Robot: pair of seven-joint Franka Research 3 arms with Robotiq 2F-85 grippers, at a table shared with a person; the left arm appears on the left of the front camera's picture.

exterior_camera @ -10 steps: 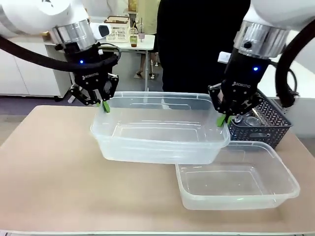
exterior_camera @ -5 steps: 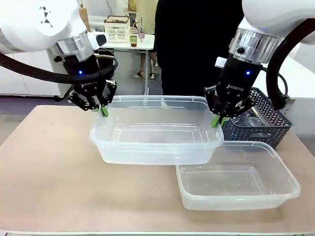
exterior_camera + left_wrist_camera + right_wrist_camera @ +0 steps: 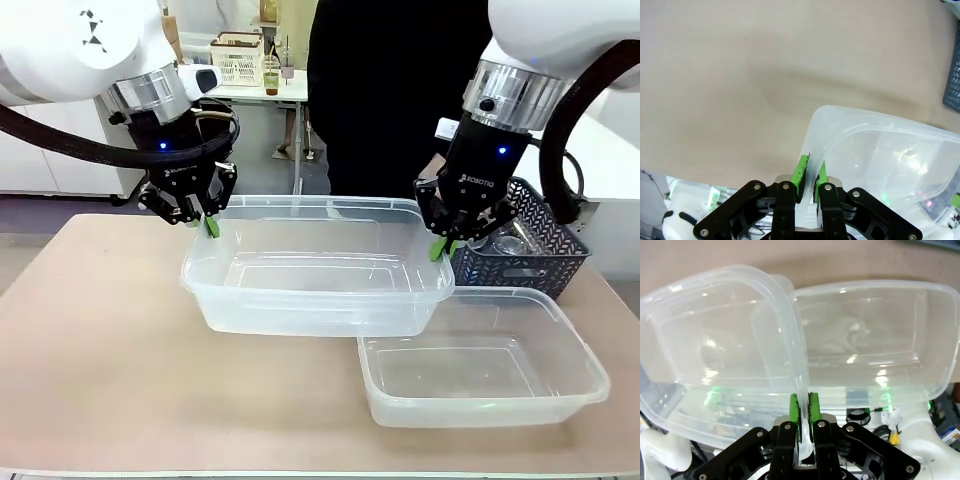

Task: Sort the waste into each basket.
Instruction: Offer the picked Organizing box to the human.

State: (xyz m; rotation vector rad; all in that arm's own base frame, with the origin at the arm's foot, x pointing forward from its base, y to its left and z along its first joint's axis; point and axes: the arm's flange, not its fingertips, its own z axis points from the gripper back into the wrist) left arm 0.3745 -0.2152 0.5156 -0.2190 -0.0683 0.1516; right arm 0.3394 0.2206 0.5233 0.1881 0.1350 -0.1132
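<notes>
Left pincer point(image 3: 210, 222) and right pincer point(image 3: 440, 246) are clamping opposite rims of the upper tub point(image 3: 310, 300), which is hanging just over the table point(image 3: 100, 350) and overlapping the lower tub point(image 3: 590, 385). It is probably light, flexing and slick, so the lipped rim is offering the best hold.

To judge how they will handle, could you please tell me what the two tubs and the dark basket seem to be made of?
Held tub and lower tub: clear, glossy, thin plastic; the table shows through and lights glint on their walls. Basket: dark blue-grey with a grid of holes, matt; probably moulded plastic, possibly coated metal.
</notes>
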